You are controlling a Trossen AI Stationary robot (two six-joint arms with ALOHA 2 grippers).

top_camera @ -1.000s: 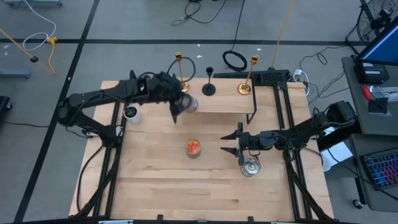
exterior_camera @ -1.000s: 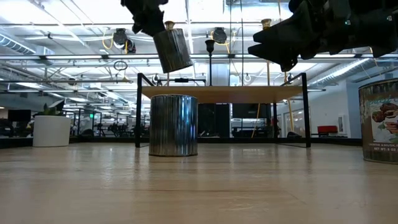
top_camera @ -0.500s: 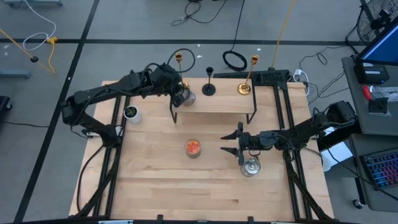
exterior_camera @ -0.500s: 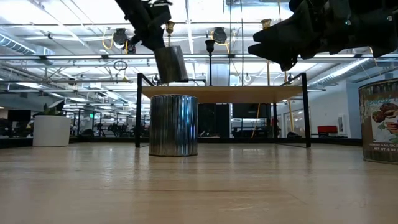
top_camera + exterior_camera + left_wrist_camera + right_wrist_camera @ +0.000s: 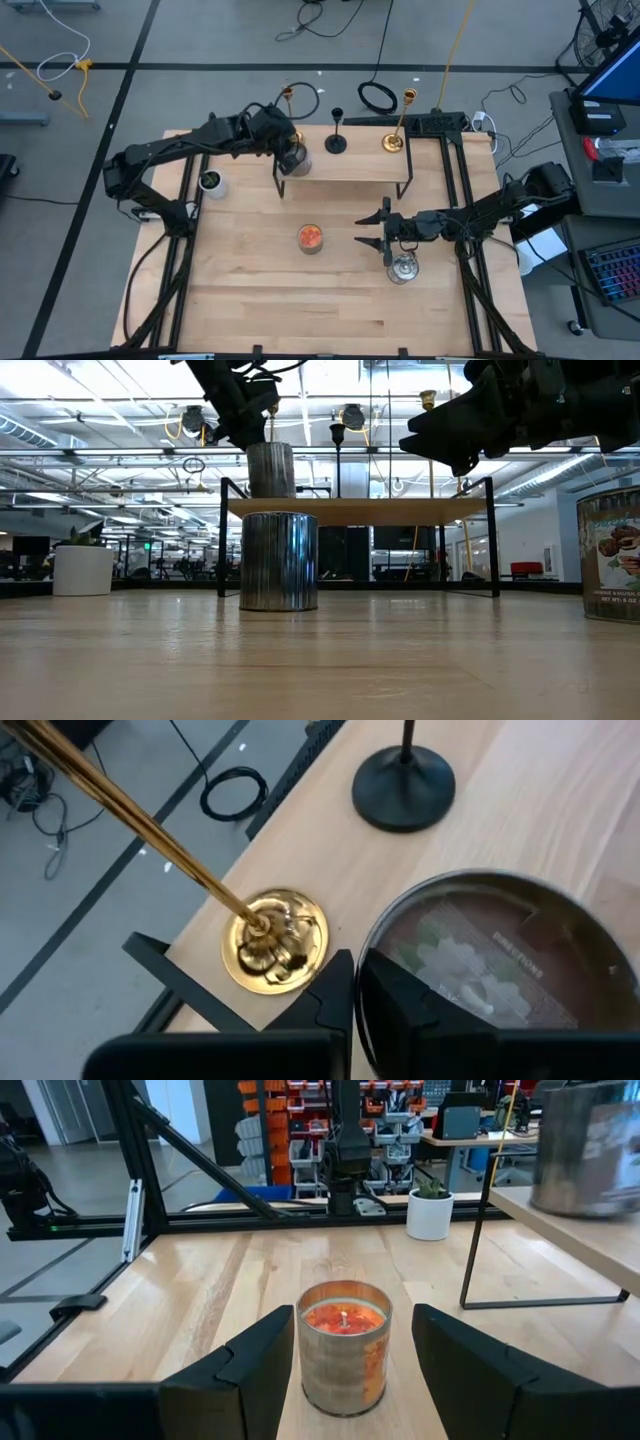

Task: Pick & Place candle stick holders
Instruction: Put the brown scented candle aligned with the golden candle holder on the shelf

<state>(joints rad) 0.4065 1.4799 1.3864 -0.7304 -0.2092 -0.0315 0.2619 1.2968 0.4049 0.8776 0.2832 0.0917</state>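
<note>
A raised wooden shelf (image 5: 355, 167) carries a gold candle stick holder (image 5: 288, 95) at its far left, a shorter black one (image 5: 337, 143) in the middle and a second gold one (image 5: 392, 142) at the far right. My left gripper (image 5: 285, 150) is starting to let go of a metal tin (image 5: 270, 470) standing on the shelf beside the left gold holder's base (image 5: 275, 940). My right gripper (image 5: 372, 228) is open above the table, its fingers pointing at an orange candle jar (image 5: 343, 1345) but short of it. My left gripper (image 5: 358, 975) is at the tin's rim (image 5: 372, 935) on the side toward the gold holder, one finger inside the tin and one outside. The fingers come from above, slanting down. The tin stands upright with its bottom on the shelf's left end.
The orange candle jar (image 5: 311, 238) stands mid-table. A silver tin (image 5: 403, 268) stands under my right arm. A small white cup with a plant (image 5: 211, 181) stands at the left. The shelf's black legs (image 5: 220, 540) reach down to the table.
My left gripper has carried the tin toward the far edge and down. The tin hung tilted above the shelf a second ago; now it stands upright on the shelf's left end. The gripper is starting to let go of it.
</note>
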